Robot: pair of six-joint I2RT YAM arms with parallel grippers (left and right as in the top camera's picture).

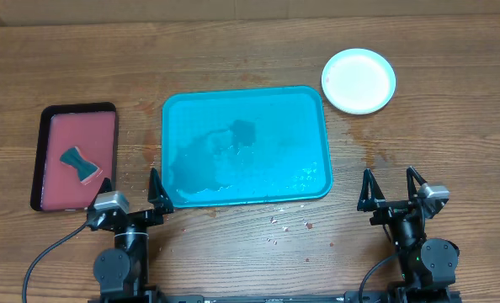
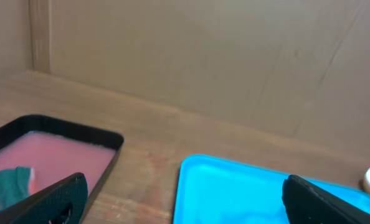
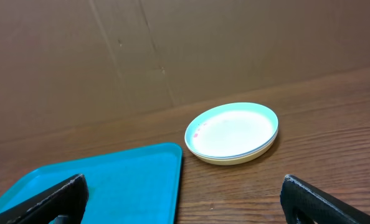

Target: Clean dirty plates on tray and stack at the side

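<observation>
The plates sit stacked on the table to the far right of the turquoise tray; the top one is pale mint with a small red smear, as the right wrist view shows. The tray holds no plates, only wet patches. My left gripper is open and empty at the tray's near left corner. My right gripper is open and empty, near the table's front edge, right of the tray.
A black-rimmed pinkish-red tray at the left holds a teal and red sponge; it also shows in the left wrist view. Small crumbs lie in front of the turquoise tray.
</observation>
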